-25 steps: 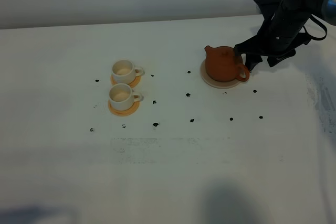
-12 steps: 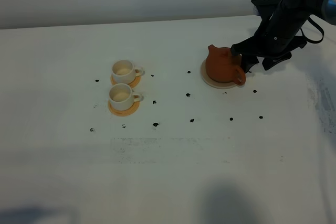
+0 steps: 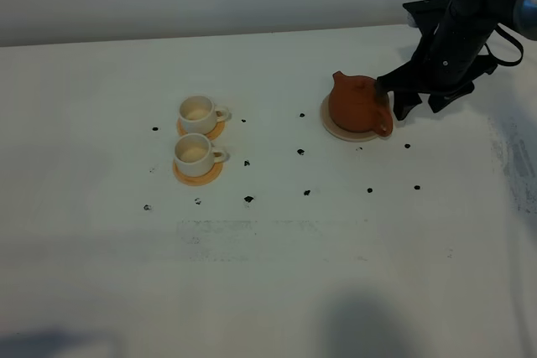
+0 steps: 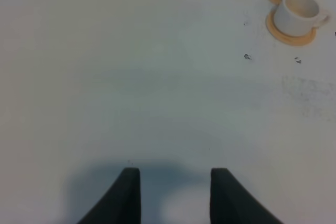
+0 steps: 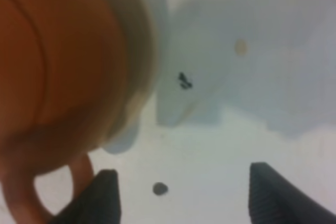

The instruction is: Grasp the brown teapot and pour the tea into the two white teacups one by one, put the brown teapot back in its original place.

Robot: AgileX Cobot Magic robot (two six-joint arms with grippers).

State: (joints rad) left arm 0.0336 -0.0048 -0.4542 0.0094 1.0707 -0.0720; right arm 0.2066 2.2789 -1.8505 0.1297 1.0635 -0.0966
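The brown teapot (image 3: pixel 357 104) sits on its pale cream coaster (image 3: pixel 337 131), right of the table's middle, spout pointing back left. Its loop handle (image 5: pixel 21 203) lies just outside one finger of my right gripper (image 5: pixel 184 195). That gripper (image 3: pixel 394 100) is open at the teapot's right side, holding nothing. The two white teacups (image 3: pixel 197 112) (image 3: pixel 194 153) stand on orange-tan coasters at the left. My left gripper (image 4: pixel 175 195) hovers over bare table with its fingers apart and nothing between them, the cups (image 4: pixel 299 11) far ahead of it.
Small black specks (image 3: pixel 248 199) are scattered over the white tabletop (image 3: pixel 268 274) between cups and teapot. The right arm (image 3: pixel 470 14) reaches in from the back right corner. A pale wall runs behind the table's far edge.
My right gripper stayed close to the teapot's handle, moving only slightly. The teapot turned and shifted a little on its coaster. The left gripper stayed still.
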